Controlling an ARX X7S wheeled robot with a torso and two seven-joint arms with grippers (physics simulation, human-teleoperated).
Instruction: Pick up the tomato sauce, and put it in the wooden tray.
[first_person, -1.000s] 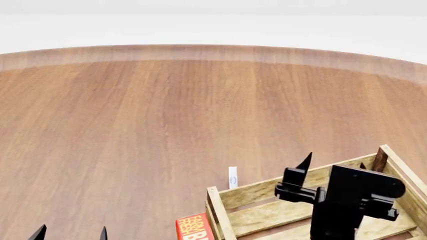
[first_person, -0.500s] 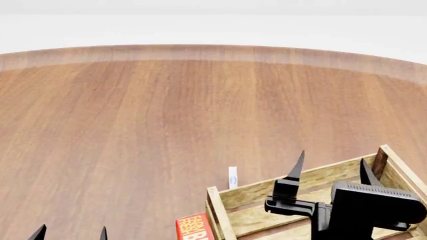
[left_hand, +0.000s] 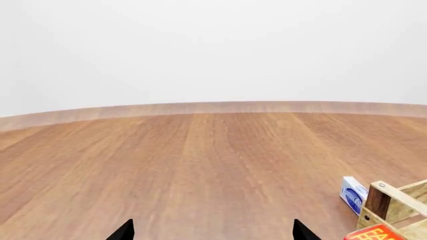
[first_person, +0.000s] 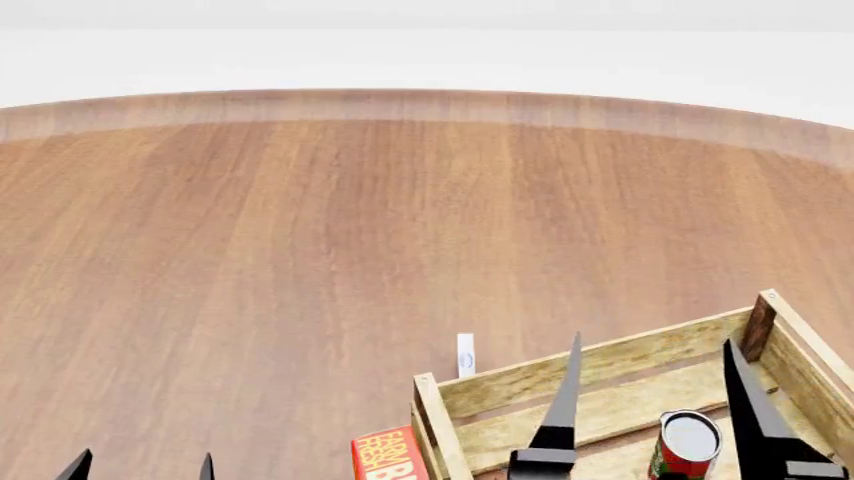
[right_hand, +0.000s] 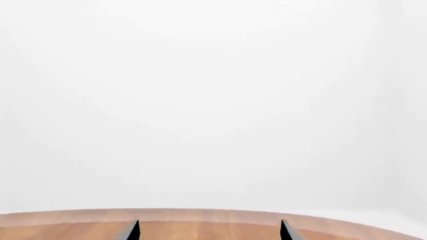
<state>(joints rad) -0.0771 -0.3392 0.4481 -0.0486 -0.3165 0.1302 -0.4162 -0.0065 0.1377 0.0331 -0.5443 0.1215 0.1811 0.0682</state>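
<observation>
Our right gripper (first_person: 654, 400) has pulled back to lower right, fingers wide, uncovering the tomato sauce (first_person: 686, 446) upright inside the wooden tray (first_person: 587, 368). Left gripper (first_person: 142, 466) fingers apart, unchanged.

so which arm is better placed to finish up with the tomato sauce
Right. The right gripper is open, its fingers clear of the tomato sauce standing in the wooden tray. The left gripper sits far off.

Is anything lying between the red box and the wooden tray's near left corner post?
No. In the head view the red box sits right beside the wooden tray; only a sliver of bare table separates them.
</observation>
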